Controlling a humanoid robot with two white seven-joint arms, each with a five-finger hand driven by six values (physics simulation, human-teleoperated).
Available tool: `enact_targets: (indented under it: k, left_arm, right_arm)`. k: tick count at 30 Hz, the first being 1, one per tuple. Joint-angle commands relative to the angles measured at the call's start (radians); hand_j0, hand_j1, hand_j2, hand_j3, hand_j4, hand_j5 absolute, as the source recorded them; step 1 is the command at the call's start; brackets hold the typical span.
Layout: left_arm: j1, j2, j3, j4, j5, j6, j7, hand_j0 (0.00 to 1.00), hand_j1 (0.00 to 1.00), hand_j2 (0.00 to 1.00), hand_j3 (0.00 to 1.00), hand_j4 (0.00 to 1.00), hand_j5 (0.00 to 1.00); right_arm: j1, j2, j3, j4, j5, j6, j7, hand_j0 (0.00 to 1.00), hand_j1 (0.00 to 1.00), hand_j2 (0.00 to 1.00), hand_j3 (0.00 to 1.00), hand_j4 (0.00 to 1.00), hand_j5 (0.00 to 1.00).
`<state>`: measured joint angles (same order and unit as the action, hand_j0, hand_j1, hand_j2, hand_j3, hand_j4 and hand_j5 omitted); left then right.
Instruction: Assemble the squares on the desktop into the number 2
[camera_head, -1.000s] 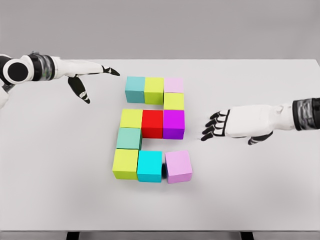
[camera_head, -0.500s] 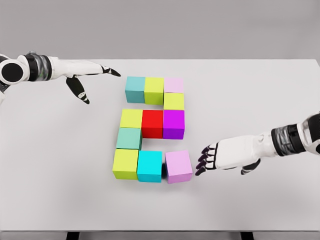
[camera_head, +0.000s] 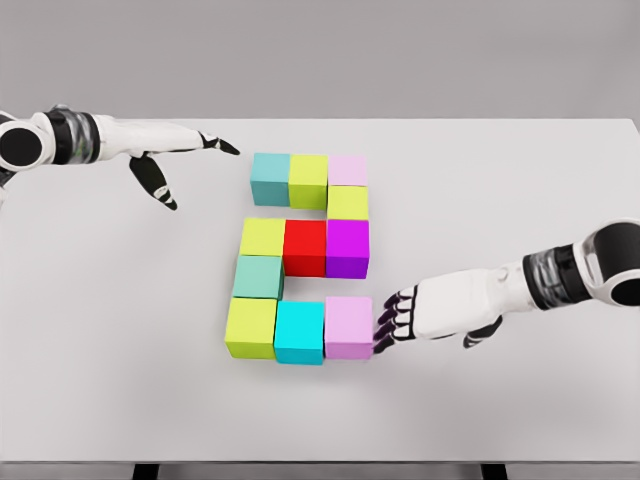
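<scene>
Right hand (camera_head: 400, 322) flat, fingers extended, gripping nothing — fingertips (camera_head: 384, 322) against the right face of the lilac cube (camera_head: 348, 327), which sits at the bottom row's right end, flush beside the cyan cube (camera_head: 300, 332) on the white table (camera_head: 520, 180). Figure reads as a 2. Best to push level, square to the face, gently — avoid skewing the row. Left hand (camera_head: 170, 150) hovers open, well apart at upper left.

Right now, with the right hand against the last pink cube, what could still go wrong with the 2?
1. The right hand has its fingertips on the pink cube, which already sits flush with the cyan cube. Further pushing could shove the bottom row left and out of line.
2. Pulling back carelessly might drag the pink cube askew.
3. The left hand hovers near the teal cube; a sweep could knock the top row.
</scene>
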<state>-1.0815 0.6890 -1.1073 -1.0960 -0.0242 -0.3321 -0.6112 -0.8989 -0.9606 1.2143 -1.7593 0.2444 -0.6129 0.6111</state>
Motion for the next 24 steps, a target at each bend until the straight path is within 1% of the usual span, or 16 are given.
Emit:
enact_targets:
  k: [1,5,9,11,12,14,15,16,17,18,19,20,21,24]
  left_arm:
    - [0.0,0.003,0.001,-0.001,0.004,0.001,0.0,1.0,1.0,1.0,1.0,1.0,1.0]
    - [0.0,0.006,0.001,-0.002,0.004,0.001,0.0,1.0,1.0,1.0,1.0,1.0,1.0]
    - [0.0,0.004,0.001,-0.002,0.004,-0.008,0.0,1.0,1.0,1.0,1.0,1.0,1.0]
    - [0.002,0.006,0.001,-0.001,0.004,-0.025,0.0,1.0,1.0,1.0,1.0,1.0,1.0]
    - [0.002,0.007,0.001,0.001,0.003,-0.042,0.0,1.0,1.0,1.0,1.0,1.0,1.0]
    - [0.002,0.007,0.001,0.004,0.001,-0.045,0.0,1.0,1.0,1.0,1.0,1.0,1.0]
    - [0.002,0.01,0.001,0.007,0.001,-0.045,0.0,1.0,1.0,1.0,1.0,1.0,1.0]
    - [0.002,0.018,0.001,0.007,0.003,-0.045,0.0,1.0,1.0,1.0,1.0,1.0,1.0]
    - [0.002,0.02,0.001,0.008,0.003,-0.045,0.0,1.0,1.0,1.0,1.0,1.0,1.0]
    - [0.002,0.02,0.001,0.007,0.003,-0.047,0.0,1.0,1.0,1.0,1.0,1.0,1.0]
    - [0.003,0.02,0.001,0.007,0.001,-0.047,0.0,1.0,1.0,1.0,1.0,1.0,1.0]
    - [0.003,0.02,0.001,0.008,0.001,-0.047,0.0,1.0,1.0,1.0,1.0,1.0,1.0]
    - [0.003,0.02,0.001,0.008,0.001,-0.047,0.0,1.0,1.0,1.0,1.0,1.0,1.0]
    - [0.006,0.021,0.001,0.008,0.001,-0.047,0.0,1.0,1.0,1.0,1.0,1.0,1.0]
  right_arm:
    - [0.0,-0.009,0.004,0.0,-0.005,0.002,0.0,1.0,1.0,1.0,1.0,1.0,1.0]
    - [-0.008,-0.033,0.004,0.001,0.006,0.002,0.0,1.0,1.0,1.0,1.0,1.0,1.0]
    - [-0.018,-0.033,0.004,0.007,0.029,0.002,0.0,1.0,1.0,1.0,1.0,1.0,1.0]
    - [-0.025,-0.02,-0.001,0.027,0.032,0.002,0.0,1.0,1.0,1.0,1.0,1.0,1.0]
    - [-0.028,0.003,-0.004,0.041,0.042,0.002,0.0,1.0,1.0,1.0,1.0,1.0,1.0]
    - [-0.043,0.043,-0.007,0.104,0.042,0.002,0.0,1.0,1.0,1.0,1.0,1.0,1.0]
    - [-0.044,0.043,-0.01,0.113,0.042,0.002,0.0,1.0,1.0,1.0,1.0,1.0,1.0]
    - [-0.051,0.034,-0.059,0.133,0.041,0.002,0.0,1.0,1.0,1.0,1.0,1.0,1.0]
    - [-0.051,0.022,-0.133,0.19,0.03,0.002,0.0,1.0,1.0,1.0,1.0,1.0,1.0]
    - [-0.052,0.013,-0.219,0.292,0.006,0.002,0.0,1.0,1.0,1.0,1.0,1.0,1.0]
    - [-0.051,0.008,-0.278,0.397,-0.054,0.002,0.0,1.0,1.0,1.0,1.0,1.0,1.0]
    - [-0.052,0.008,-0.289,0.449,-0.099,0.002,0.0,1.0,1.0,1.0,1.0,1.0,1.0]
    - [-0.054,0.008,-0.291,0.472,-0.122,0.002,0.0,1.0,1.0,1.0,1.0,1.0,1.0]
    - [-0.054,0.006,-0.288,0.472,-0.122,0.002,0.0,1.0,1.0,1.0,1.0,1.0,1.0]
